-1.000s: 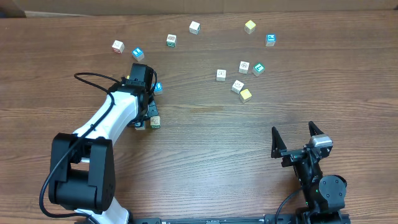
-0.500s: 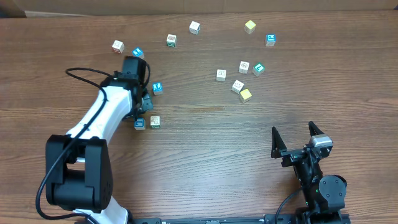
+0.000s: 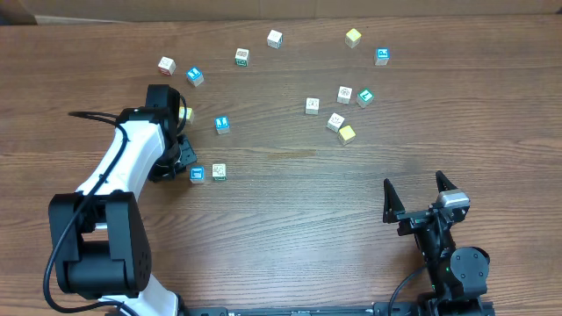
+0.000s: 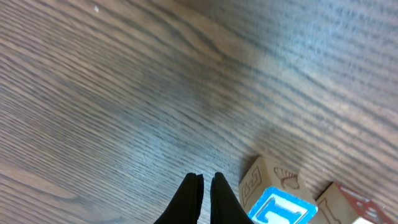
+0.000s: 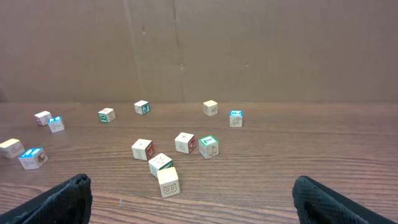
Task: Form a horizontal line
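readable text: none | blue-faced cube: white icon only, too small to read

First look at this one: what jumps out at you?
The left gripper, shut and empty, sits beside a blue-faced cube and a pale cube lying side by side at the left. Other cubes are scattered across the far half of the table, and the right gripper stands wide open at the near right.
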Controlling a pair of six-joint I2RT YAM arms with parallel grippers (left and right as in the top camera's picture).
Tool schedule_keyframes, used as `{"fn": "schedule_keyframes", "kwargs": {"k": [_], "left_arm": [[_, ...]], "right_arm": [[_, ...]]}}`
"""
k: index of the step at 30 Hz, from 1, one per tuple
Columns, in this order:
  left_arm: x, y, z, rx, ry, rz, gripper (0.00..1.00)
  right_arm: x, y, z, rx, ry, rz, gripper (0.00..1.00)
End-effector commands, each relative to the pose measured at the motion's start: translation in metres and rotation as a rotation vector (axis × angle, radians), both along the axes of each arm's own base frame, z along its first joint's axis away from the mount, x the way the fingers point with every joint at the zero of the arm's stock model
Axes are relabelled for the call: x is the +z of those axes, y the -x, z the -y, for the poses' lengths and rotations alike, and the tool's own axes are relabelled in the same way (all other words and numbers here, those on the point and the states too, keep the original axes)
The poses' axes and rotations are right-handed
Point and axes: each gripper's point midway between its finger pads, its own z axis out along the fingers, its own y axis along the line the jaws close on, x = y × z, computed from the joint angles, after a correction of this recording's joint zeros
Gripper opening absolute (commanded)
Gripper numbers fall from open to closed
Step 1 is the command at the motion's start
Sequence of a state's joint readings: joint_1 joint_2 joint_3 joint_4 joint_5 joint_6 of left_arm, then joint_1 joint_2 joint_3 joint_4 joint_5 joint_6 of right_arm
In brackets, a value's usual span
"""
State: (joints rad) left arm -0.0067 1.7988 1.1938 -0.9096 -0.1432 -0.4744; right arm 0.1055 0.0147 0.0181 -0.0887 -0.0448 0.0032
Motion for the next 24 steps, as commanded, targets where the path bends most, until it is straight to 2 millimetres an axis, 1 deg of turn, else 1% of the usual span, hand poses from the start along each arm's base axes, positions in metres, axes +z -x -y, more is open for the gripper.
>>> {"fn": "schedule_keyframes", "kwargs": {"k": [1,3,6,12,16,24], "left_arm": [[-0.013,0.013,0.009,-0.052,0.055,-0.048,0.04],[-0.018,0.012,0.015,-0.111,0.091,-0.039,0.04],[-0.023,0.007,0.02,-0.141,0.154,-0.007,0.04],[-0.025,-0.003,0.023,-0.135,0.329,0.073,0.04],[-0.029,-0.003,0.016,-0.112,0.331,0.087,0.04],[-0.034,0.001,0.024,-0.127,0.331,0.076,0.04]], "right_arm": [[-0.001,0.0,-0.001,0.001,0.004,0.01,1.0],[-0.001,0.0,-0.001,0.001,0.004,0.01,1.0],[-0.001,0.0,-0.001,0.001,0.004,0.01,1.0],[-0.001,0.0,-0.001,0.001,0.004,0.01,1.0],[-0.001,0.0,-0.001,0.001,0.004,0.009,1.0],[-0.001,0.0,-0.001,0.001,0.004,0.01,1.0]]}}
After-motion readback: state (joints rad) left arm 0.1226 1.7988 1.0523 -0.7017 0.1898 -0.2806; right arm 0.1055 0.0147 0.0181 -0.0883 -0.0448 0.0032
